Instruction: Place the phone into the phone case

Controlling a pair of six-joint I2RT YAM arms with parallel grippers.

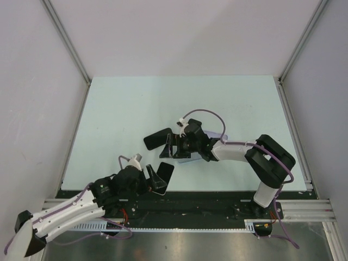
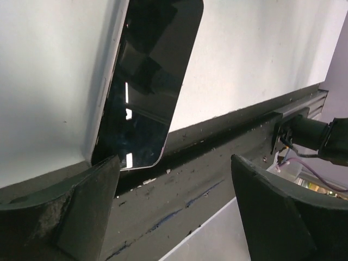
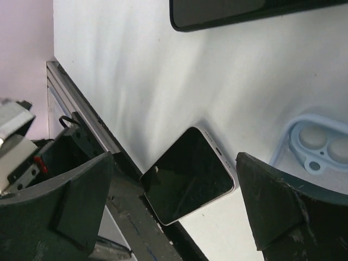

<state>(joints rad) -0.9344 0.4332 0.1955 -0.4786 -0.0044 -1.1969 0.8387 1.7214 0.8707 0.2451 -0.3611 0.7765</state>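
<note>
left gripper: nearest the phone. Jaws wide open, holding nothing. It sits low over the near edge of the table.
phone: flat on the table, just beside the front rail, with the dark glass face up and a pale rim.
phone vs left gripper: just ahead of the jaws. In the left wrist view one near corner of the phone sits right by one finger, and the rest runs away from the gripper. I can't tell if they touch.
phone long axis: diagonal in the top view, from near-left to far-right. It runs roughly along the gripper's reach, not across the jaws.
likely next move: probably a wrist turn or side shift, so the fingers close across the phone's short width.
phone case: light blue, mid-table, a small gap away from the phone and farther out. The camera cutout shows in the right wrist view. Which face is up is unclear.
right gripper: over the phone case, jaws spread wide and empty. It is farther from the phone than the left gripper.
dark slab: lies just beyond the right gripper. Can't tell if it's a second phone or a case.
</note>
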